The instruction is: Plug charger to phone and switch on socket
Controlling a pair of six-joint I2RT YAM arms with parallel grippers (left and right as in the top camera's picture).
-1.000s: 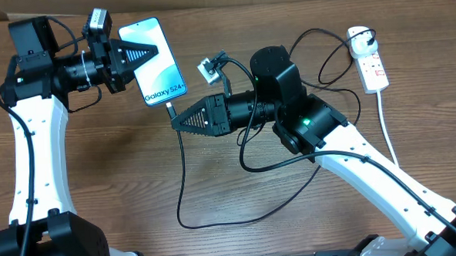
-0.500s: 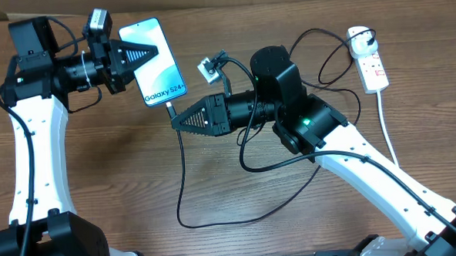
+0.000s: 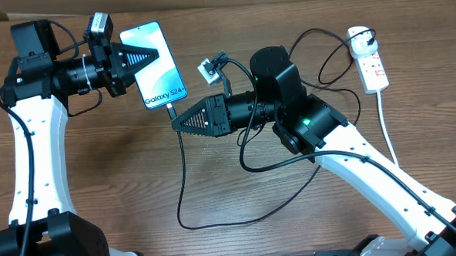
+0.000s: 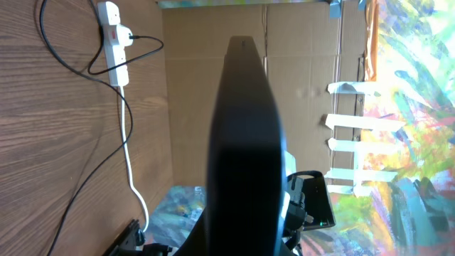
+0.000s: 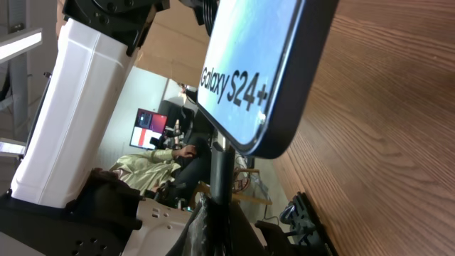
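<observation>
left gripper (image 3: 154, 53): clamped on phone (image 3: 160, 69), holding it raised at far left, screen up.
right gripper (image 3: 175, 122): pinching charger (image 3: 181, 157) just below its plug, at the phone's bottom edge.
step: seat the plug; can't tell if it's fully in. Push straight along the phone's long axis, left arm bracing.
socket (image 3: 370, 64): far right, well apart.
in the way: slack charger loop under right arm; white cord (image 3: 386, 129) by socket.

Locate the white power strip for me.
In the overhead view, the white power strip lies on the table at the far right, beyond the right arm, its thick white cord trailing toward the near edge.
</observation>
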